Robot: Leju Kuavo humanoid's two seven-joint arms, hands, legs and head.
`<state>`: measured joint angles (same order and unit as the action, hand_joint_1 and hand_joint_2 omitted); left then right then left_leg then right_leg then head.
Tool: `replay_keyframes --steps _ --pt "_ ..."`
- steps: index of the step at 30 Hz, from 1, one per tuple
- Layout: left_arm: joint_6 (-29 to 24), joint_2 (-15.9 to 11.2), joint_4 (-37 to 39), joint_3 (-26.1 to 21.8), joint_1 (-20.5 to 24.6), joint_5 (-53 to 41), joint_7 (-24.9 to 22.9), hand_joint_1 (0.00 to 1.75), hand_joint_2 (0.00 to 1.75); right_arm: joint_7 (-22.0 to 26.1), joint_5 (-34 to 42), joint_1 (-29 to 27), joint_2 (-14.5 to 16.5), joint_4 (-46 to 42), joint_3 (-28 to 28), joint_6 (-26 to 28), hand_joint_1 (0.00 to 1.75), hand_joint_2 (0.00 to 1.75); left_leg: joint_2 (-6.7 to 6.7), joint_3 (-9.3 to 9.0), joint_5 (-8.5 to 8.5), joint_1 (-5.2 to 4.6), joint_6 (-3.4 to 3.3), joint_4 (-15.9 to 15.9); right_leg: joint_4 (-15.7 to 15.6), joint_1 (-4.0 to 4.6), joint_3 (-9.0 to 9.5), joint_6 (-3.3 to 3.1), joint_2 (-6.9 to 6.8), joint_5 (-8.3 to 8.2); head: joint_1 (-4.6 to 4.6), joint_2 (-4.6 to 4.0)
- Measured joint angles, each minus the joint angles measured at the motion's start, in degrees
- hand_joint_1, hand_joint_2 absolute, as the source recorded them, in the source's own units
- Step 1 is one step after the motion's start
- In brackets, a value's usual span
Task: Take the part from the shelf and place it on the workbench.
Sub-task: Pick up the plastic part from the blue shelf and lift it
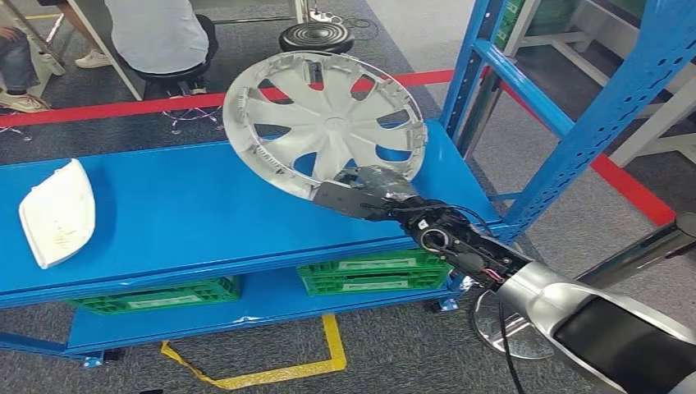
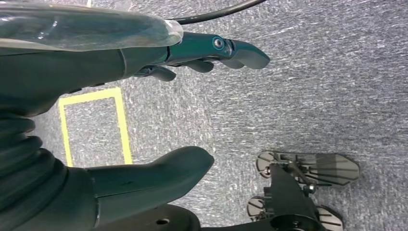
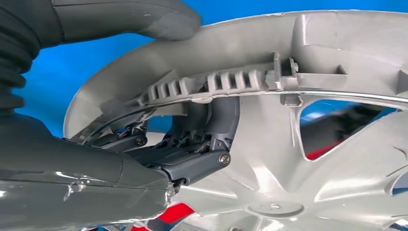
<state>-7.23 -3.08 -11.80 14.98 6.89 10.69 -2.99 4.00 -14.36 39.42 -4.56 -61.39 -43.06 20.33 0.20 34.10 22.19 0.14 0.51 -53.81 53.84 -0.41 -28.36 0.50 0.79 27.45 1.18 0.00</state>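
Note:
A silver wheel cover (image 1: 324, 123) with spoke openings is tilted up above the blue shelf (image 1: 180, 222), its lower rim gripped by my right hand (image 1: 365, 193). In the right wrist view the thumb (image 3: 144, 19) presses on the outside of the wheel cover's rim (image 3: 269, 43) while the fingers (image 3: 202, 144) hook under the ribbed inner edge. My left hand (image 2: 144, 96) hangs over grey carpet with its fingers and thumb apart and nothing between them.
A white curved panel (image 1: 57, 213) lies at the shelf's left end. Green crates (image 1: 369, 271) sit on the lower level. Blue uprights (image 1: 591, 107) stand to the right. A person sits on a stool (image 1: 160, 41) behind red floor tape. Yellow tape (image 2: 120, 125) marks the carpet.

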Motion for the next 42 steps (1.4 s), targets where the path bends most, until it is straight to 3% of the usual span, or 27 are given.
replay_keyframes --steps 8,14,23,31,42 --pt "-0.5 0.0 0.0 0.3 -0.6 1.0 0.1 0.00 1.75 7.7 9.5 -3.6 -0.3 -11.0 3.0 0.8 1.75 1.75 0.00 0.00 0.01 0.00 0.01 0.0 0.0 0.00 -0.01 0.00 0.00 0.00 0.01 0.00" --pt "-0.6 0.0 0.0 0.6 -0.8 1.6 0.2 0.00 1.75 10.2 13.6 -5.0 -0.6 -17.6 4.3 -0.3 1.75 1.75 0.00 0.00 0.01 0.00 0.01 0.0 0.0 0.00 -0.01 0.00 0.00 0.00 -0.02 0.00" --pt "-0.8 0.0 0.0 1.5 -0.8 2.0 -0.1 0.00 1.75 18.3 28.6 -7.6 -0.7 -23.6 5.4 -11.6 1.75 1.75 0.00 0.00 0.01 0.00 0.02 0.0 0.0 0.00 -0.01 0.00 0.00 0.00 -0.04 0.00" --pt "-1.0 0.0 0.0 1.9 -0.7 2.4 -0.1 0.00 1.75 19.2 30.5 -9.1 -1.1 -26.6 5.5 -13.6 1.75 1.75 0.00 0.00 0.02 0.00 0.03 0.0 0.0 0.00 -0.02 -0.02 0.00 0.02 -0.04 0.00" --pt "-1.2 0.0 0.0 2.9 -0.7 2.7 -0.2 0.00 1.75 22.6 37.1 -10.4 -1.2 -28.7 5.7 -21.6 1.75 1.75 0.00 0.00 0.03 0.00 0.03 0.0 0.0 0.00 -0.01 -0.01 0.00 0.02 -0.07 0.01"
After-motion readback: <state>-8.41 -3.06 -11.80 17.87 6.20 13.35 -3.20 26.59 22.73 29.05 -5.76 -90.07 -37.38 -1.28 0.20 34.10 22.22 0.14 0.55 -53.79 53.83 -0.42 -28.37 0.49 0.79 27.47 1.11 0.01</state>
